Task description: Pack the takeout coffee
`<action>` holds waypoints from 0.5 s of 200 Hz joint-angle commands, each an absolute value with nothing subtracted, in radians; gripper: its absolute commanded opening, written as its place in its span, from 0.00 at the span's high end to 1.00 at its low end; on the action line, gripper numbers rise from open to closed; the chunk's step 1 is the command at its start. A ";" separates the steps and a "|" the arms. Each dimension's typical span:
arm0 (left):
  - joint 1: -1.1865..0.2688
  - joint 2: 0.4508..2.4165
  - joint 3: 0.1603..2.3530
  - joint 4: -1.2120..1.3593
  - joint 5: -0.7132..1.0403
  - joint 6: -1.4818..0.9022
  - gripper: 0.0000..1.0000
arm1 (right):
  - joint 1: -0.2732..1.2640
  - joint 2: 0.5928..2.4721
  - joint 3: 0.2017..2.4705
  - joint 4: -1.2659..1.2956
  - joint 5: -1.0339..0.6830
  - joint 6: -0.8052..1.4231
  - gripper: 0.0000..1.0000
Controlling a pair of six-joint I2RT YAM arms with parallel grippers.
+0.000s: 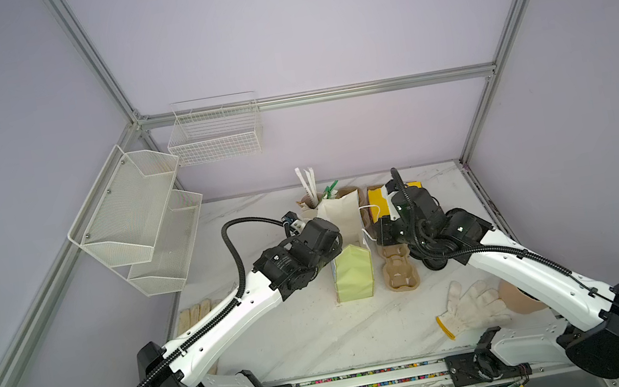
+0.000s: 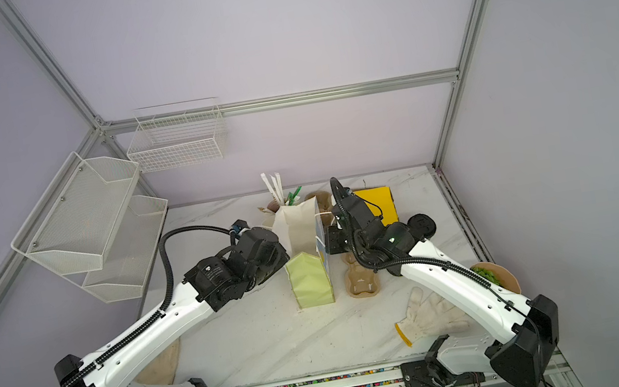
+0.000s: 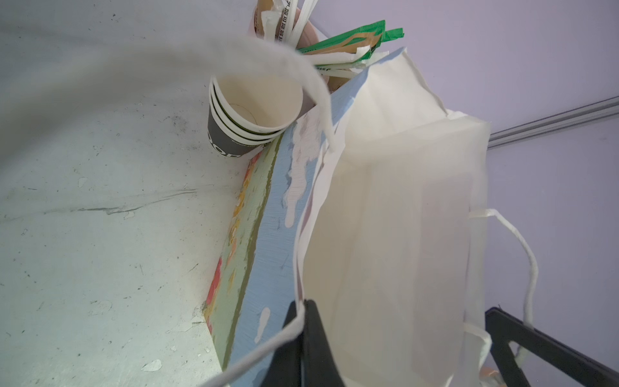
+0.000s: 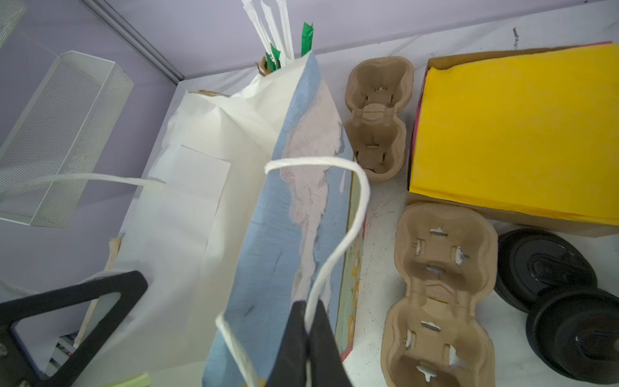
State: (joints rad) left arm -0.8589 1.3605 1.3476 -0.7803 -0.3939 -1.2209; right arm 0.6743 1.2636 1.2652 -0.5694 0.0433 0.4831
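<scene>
White mesh shelves (image 1: 135,222) are hanging on the left wall, with a wire basket (image 1: 214,134) hanging just beyond them on the back wall. A pale work glove (image 1: 194,311) is lying at the left edge of the marbled worktop (image 1: 301,339). The left pincer (image 3: 303,306) is clenching the top edge of the paper bag (image 1: 338,211), right where a white handle cord meets it. Behind that side of the bag, nested cups (image 3: 254,110) with white insides and dark lettered sides are standing upright. A pinkish cup (image 1: 310,198) of wrapped straws is standing beside them. The bag is standing open between both arms, its pale green side panel facing forward. The right pincer (image 4: 308,306) is gripping the bag's other white twisted handle (image 4: 311,162). Right of the bag, two moulded pulp cup carriers (image 4: 442,284) are lying flat. A box of yellow paper (image 4: 516,134) is sitting beside them, and black lids (image 4: 542,268) are resting next to it. Another glove (image 1: 469,308) is lying near the front right. The takeout coffee is not showing in any view, so I cannot tell where it is.
</scene>
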 commanded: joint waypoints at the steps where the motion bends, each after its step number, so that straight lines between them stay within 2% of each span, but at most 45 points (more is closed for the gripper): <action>1: -0.863 1.337 1.300 -0.783 -0.406 -1.225 1.00 | 0.595 1.220 1.241 -0.511 -0.056 0.477 1.00; 21: -0.863 1.325 1.287 -0.771 -0.409 -1.223 1.00 | 0.522 1.225 1.198 -0.481 -0.157 0.461 1.00; 59: -0.862 1.331 1.281 -0.758 -0.394 -1.217 1.00 | 0.513 1.239 1.147 -0.389 -0.277 0.440 1.00; 100: -0.862 1.336 1.292 -0.729 -0.362 -1.200 1.00 | 0.509 1.249 1.133 -0.370 -0.316 0.429 1.00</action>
State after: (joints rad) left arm -0.8600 1.3403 1.3254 -0.7502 -0.3889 -1.2190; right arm 0.5106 1.2480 1.1400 -0.4114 -0.2676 0.4484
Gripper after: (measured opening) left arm 0.047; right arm 0.054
